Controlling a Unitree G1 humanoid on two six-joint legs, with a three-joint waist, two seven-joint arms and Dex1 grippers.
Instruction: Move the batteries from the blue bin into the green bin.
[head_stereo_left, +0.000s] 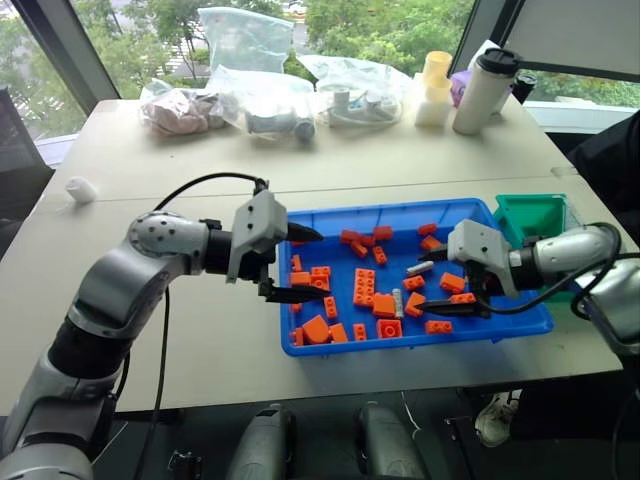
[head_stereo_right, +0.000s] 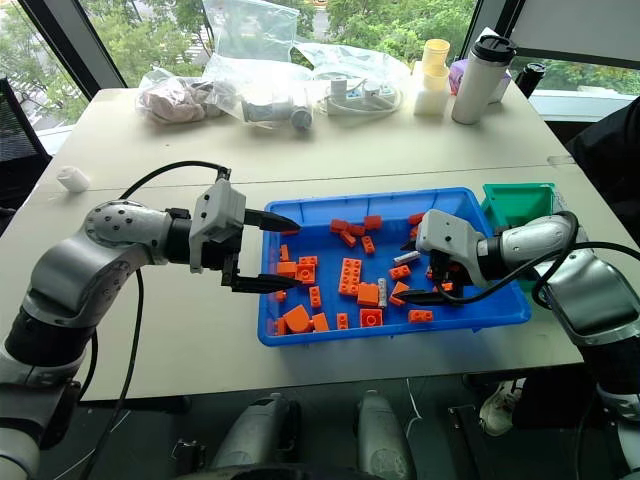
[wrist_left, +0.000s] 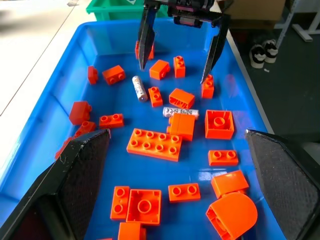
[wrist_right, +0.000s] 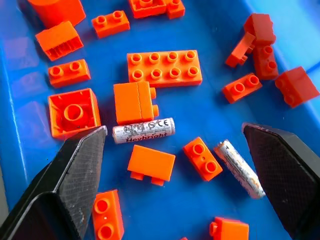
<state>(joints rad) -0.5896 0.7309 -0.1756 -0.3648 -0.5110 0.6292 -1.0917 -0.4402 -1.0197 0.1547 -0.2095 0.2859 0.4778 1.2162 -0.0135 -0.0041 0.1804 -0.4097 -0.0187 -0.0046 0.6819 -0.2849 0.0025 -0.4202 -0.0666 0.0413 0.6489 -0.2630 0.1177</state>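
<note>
In the blue bin (head_stereo_left: 395, 215), two batteries (wrist_right: 143, 130), bricks (wrist_right: 164, 65)

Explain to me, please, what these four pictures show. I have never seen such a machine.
It is a two-armed robot. Two pictures come from its head, looking down at a table; two come from cameras on its wrists. Each arm ends in a claw of two black fingers. The left claw and the right claw are both open and hold nothing. Both hang over the blue bin, which holds orange bricks and two batteries. The green bin stands beside it.
</note>
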